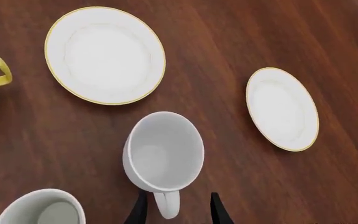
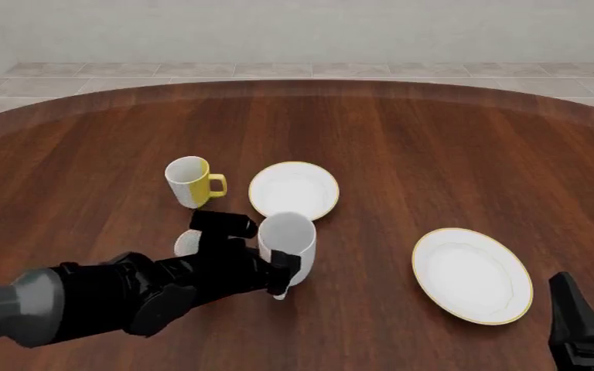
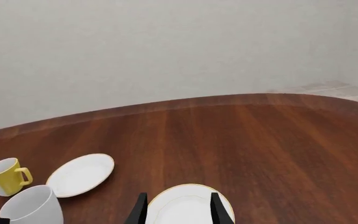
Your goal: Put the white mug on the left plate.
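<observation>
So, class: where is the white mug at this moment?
In the front view the white mug stands left of centre, just in front of the left plate, its handle between the left gripper fingers; the yellow-handled mug is behind it to the left.

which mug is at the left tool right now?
The plain white mug: its handle sits between the left tool's fingers. The yellow-handled mug stands farther back, beside the smaller plate.

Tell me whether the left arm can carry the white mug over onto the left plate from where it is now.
Probably yes. The left gripper straddles the white mug at its handle, and the left plate lies just beyond it with bare table between. The yellow-handled mug stands off to one side, out of that path.
</observation>
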Motion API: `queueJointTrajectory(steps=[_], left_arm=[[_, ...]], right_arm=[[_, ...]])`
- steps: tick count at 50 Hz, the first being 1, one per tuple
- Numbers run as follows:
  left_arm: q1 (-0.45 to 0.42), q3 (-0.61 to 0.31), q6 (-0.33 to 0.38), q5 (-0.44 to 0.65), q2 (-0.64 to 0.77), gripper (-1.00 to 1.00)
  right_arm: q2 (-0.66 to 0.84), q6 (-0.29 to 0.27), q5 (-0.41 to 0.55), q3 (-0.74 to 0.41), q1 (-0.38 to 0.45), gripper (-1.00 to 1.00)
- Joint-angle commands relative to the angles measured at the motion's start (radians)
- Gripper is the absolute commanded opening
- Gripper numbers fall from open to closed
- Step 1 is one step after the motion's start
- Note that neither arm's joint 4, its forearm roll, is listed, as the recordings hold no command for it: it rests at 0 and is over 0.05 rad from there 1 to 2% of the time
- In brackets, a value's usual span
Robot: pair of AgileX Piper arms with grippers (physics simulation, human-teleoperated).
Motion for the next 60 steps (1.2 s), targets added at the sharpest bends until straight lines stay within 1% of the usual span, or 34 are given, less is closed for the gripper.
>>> queueJointTrajectory(steps=[1, 21, 48, 60], left_arm=[[-0.005, 0.004, -0.008, -0.011, 0.026, 1.0], [-0.014, 0.021, -0.021, -0.01, 0.03, 1.0], [-0.016, 0.019, -0.036, -0.028, 0.066, 1.0], [-0.03, 0.013, -0.056, -0.039, 0.098, 1.0]], right_arm=[[0.0, -0.002, 0.002, 0.0, 0.002, 1.0], [0.0, -0.006, 0.007, 0.0, 0.008, 1.0], [0.0, -0.003, 0.006, 0.0, 0.006, 1.0], [0.0, -0.002, 0.005, 0.0, 0.004, 1.0]])
